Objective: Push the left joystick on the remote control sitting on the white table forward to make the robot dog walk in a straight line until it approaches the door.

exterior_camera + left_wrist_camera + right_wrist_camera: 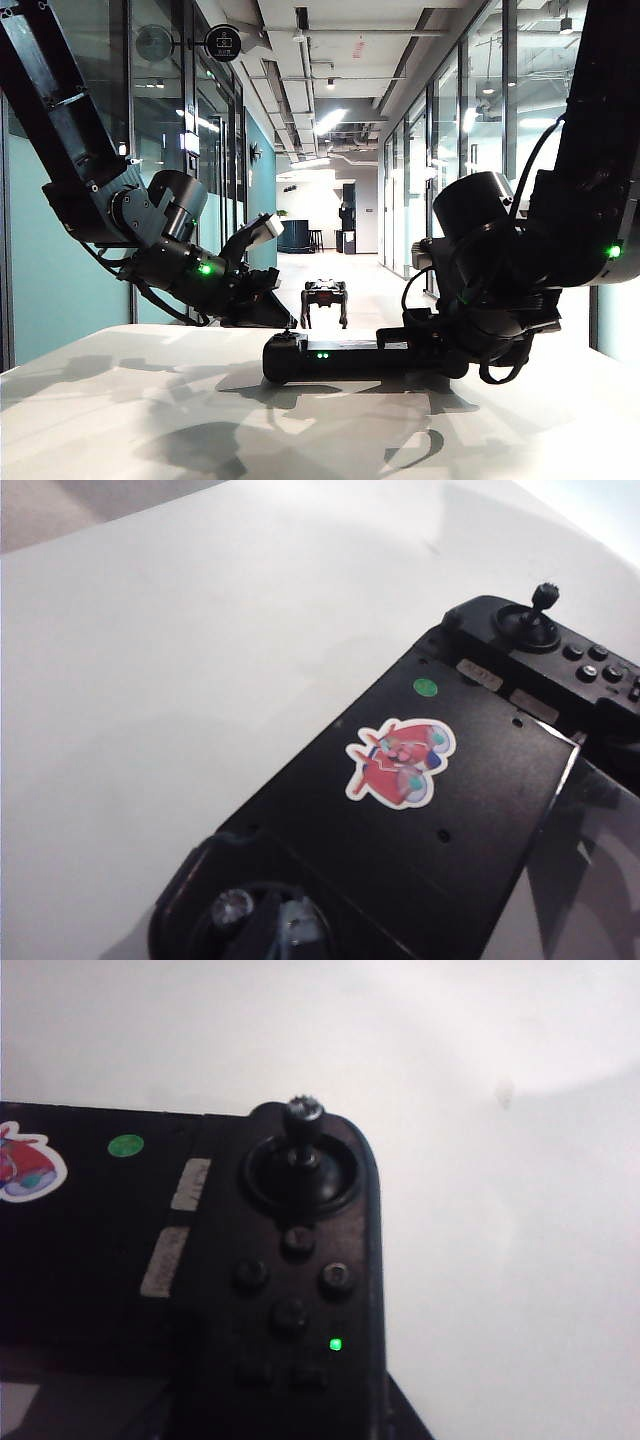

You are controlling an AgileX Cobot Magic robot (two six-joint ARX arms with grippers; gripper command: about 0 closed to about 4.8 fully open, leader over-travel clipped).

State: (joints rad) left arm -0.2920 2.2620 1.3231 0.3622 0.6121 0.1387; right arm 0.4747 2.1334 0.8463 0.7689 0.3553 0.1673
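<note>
A wide black remote control (345, 358) lies flat on the white table (150, 410), two small green lights glowing on its near edge and a red-and-white cartoon sticker (400, 762) with a green dot on its flat middle panel. The left joystick (232, 908) sits at one rounded end, its matching stick (301, 1130) upright at the other. Down the glass-walled corridor, the black robot dog (325, 300) stands on four legs, well beyond the table.
</note>
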